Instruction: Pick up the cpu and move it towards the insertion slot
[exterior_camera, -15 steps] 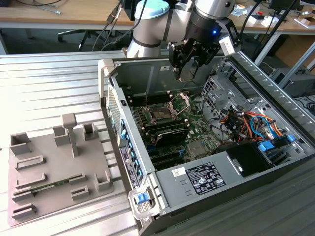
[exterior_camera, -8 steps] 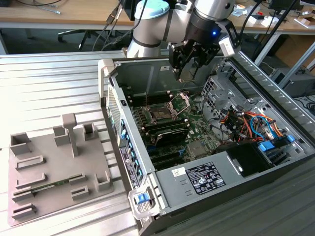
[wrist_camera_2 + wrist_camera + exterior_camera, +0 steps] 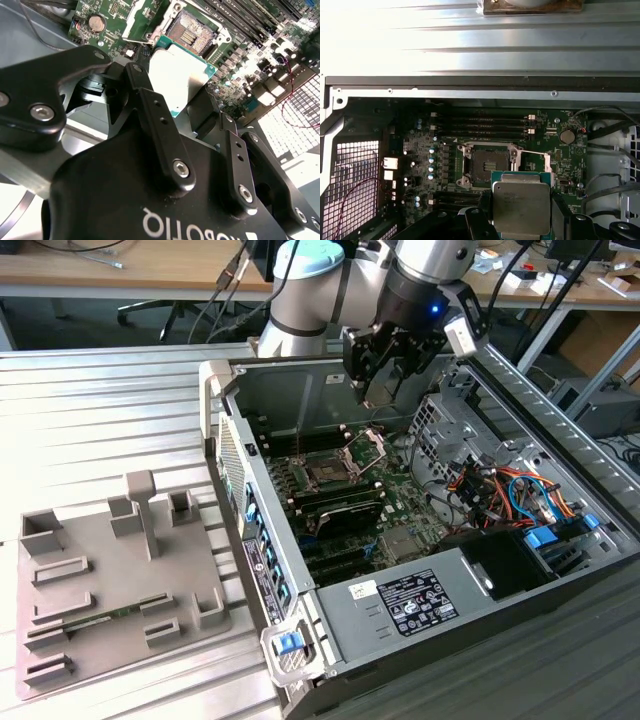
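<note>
My gripper [image 3: 383, 390] hangs inside the open computer case, above the motherboard, and is shut on the cpu. The cpu [image 3: 521, 205] is a flat square chip with a silvery top, clamped by its edges between the two black fingers [image 3: 479, 226]. The chip's bright top [image 3: 172, 80] also shows in the second wrist view, between the finger bars [image 3: 156, 120]. The insertion slot [image 3: 487, 165] lies below and a little to one side of the chip, its dark square uncovered and its silver bracket swung open. In the exterior view the insertion slot [image 3: 325, 472] sits mid-board, toward the exterior view's left of the gripper.
The computer case [image 3: 225, 440] lies open on a ribbed metal table. Long black memory slots [image 3: 480, 125] run beside the socket. Cables and a drive cage [image 3: 500, 490] fill the case toward the exterior view's right. A grey fixture tray [image 3: 110, 590] sits on the table at the exterior view's left.
</note>
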Controlling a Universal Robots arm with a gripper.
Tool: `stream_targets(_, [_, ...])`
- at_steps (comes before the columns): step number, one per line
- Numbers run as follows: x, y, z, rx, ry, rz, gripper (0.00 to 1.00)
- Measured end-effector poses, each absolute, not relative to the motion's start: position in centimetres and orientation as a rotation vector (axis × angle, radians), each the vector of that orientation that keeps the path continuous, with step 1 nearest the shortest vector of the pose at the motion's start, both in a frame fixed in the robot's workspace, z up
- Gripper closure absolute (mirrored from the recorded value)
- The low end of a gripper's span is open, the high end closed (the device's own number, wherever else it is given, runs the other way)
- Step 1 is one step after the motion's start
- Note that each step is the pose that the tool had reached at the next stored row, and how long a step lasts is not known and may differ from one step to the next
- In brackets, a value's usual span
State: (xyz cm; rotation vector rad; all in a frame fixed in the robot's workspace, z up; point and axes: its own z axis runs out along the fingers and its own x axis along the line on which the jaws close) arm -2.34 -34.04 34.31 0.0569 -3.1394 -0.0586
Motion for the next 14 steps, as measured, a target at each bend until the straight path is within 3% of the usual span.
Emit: stream_targets(14, [-2.28,-34.04,33.99,0.057,-3.139,-0.059,0.45])
